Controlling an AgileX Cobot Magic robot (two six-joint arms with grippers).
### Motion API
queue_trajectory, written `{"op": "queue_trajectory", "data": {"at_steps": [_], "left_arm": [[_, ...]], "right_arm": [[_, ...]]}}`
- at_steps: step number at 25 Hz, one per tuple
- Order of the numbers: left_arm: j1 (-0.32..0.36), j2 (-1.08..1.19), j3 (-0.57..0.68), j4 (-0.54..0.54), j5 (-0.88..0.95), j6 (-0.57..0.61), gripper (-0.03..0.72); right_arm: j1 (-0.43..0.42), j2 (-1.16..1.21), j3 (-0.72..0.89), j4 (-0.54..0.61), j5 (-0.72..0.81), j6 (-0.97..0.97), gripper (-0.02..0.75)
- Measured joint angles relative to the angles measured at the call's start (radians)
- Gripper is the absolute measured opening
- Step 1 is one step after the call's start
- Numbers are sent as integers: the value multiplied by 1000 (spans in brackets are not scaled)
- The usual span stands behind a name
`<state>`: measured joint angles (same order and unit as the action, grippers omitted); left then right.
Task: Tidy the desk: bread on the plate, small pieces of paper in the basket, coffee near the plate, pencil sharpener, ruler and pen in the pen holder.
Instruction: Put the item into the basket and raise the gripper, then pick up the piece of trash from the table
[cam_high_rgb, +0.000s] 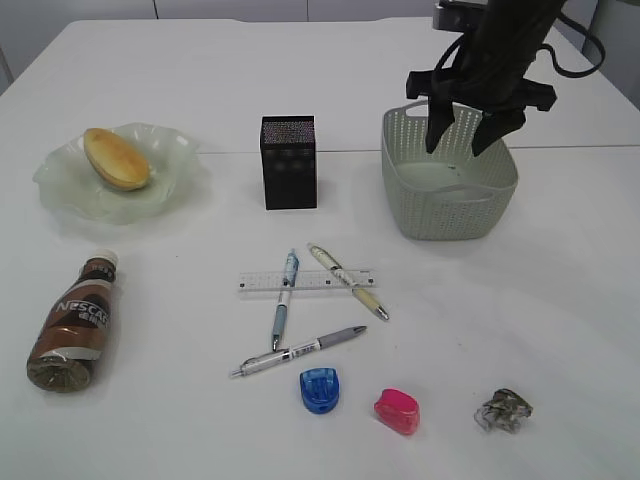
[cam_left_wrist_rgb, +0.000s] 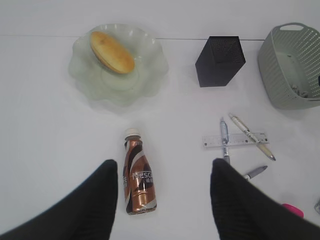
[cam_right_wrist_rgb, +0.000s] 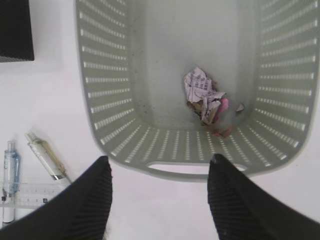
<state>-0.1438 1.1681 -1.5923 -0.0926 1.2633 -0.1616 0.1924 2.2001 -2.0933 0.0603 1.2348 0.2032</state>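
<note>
Crumpled paper (cam_right_wrist_rgb: 204, 95) beneath spread right claw (cam_right_wrist_rgb: 159, 200)

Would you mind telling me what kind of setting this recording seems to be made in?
Probably a staged desk-tidying setup in a lab or office: a plain white desk with stationery such as a ruler beside a black mesh pen holder, and snack items, a bread on a glass plate.

Bread (cam_high_rgb: 117, 158) lies on the plate (cam_high_rgb: 60, 185) at ten o'clock, coffee (cam_high_rgb: 76, 322) on its side below, crumpled paper (cam_right_wrist_rgb: 202, 93) in the basket (cam_high_rgb: 415, 215), ruler (cam_high_rgb: 330, 281) under crossed pens (cam_high_rgb: 283, 310).
</note>
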Motion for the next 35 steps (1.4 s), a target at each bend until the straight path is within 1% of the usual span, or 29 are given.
{"op": "queue_trajectory", "data": {"at_steps": [5, 20, 24, 27, 31, 35], "left_arm": [[0, 0, 0, 4, 0, 0, 433], [0, 0, 0, 27, 0, 0, 434], [0, 0, 0, 27, 0, 0, 434], [0, 0, 0, 27, 0, 0, 433], [0, 0, 0, 27, 0, 0, 434], [0, 0, 0, 27, 0, 0, 434]], "right_arm": [[0, -70, 69, 24, 0, -12, 446], [1, -419, 647, 34, -4, -36, 444], [43, -472, 816, 34, -8, -36, 444], [104, -478, 906, 35, -12, -36, 444], [167, -479, 946, 37, -16, -36, 444], [184, -480, 947, 39, -44, -36, 444]]}}
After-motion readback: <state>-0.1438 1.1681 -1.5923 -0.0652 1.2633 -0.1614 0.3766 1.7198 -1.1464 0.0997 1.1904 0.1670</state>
